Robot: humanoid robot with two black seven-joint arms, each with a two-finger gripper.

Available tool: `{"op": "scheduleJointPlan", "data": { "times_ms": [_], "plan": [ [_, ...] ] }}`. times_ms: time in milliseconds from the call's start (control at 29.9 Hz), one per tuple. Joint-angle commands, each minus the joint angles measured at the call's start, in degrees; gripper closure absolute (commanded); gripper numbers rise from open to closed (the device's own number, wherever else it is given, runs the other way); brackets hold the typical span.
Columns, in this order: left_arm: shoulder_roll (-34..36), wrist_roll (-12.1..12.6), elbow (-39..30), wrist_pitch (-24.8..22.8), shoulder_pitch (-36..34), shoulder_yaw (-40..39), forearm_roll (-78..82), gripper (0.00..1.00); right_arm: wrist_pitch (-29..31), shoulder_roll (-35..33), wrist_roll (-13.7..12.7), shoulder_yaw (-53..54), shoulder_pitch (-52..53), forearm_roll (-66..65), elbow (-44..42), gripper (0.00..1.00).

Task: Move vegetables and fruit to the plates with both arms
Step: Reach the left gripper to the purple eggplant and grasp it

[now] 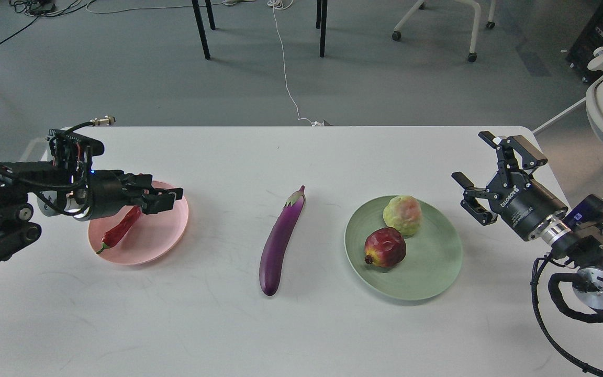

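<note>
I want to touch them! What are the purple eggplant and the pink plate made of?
The eggplant looks like glossy plastic: smooth skin with bright light streaks, though it could be real. The pink plate looks matte, maybe plastic or ceramic; it shows no shine.

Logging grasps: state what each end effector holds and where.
Right end effector: open, holds nothing. Left end effector: over the pink plate, above the chili; a hold cannot be told. The eggplant lies free on the table.
</note>
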Motion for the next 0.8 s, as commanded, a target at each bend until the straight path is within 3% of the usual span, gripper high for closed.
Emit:
{"op": "scheduleJointPlan", "data": {
  "times_ms": [0, 100, 334, 769],
  "plan": [
    [-5.2, 4.78, -4.02, -0.09, -0.51, -0.05, -0.5, 0.15, 0.0, 0.03, 0.0, 0.01, -0.15, 0.0, -0.07, 0.05],
    [-10.21, 7.51, -3.94, -0.09, -0.42, 0.13, -0.58, 0.14, 0.0, -0.32, 0.0, 0.01, -0.32, 0.0, -0.07, 0.05],
    [-17.6, 10.59, -1.75, -0.09, 0.46, 1.1, -0.23, 0.14, 0.0, -0.41, 0.0, 0.27, -0.5, -0.09, 0.01, 0.05],
    [-23.32, 11.47, 4.41, 0.35, 1.42, 3.65, 2.05, 0.14, 0.0, -0.49, 0.0, 0.36, -0.67, 0.0, 0.01, 0.05]
  ]
}}
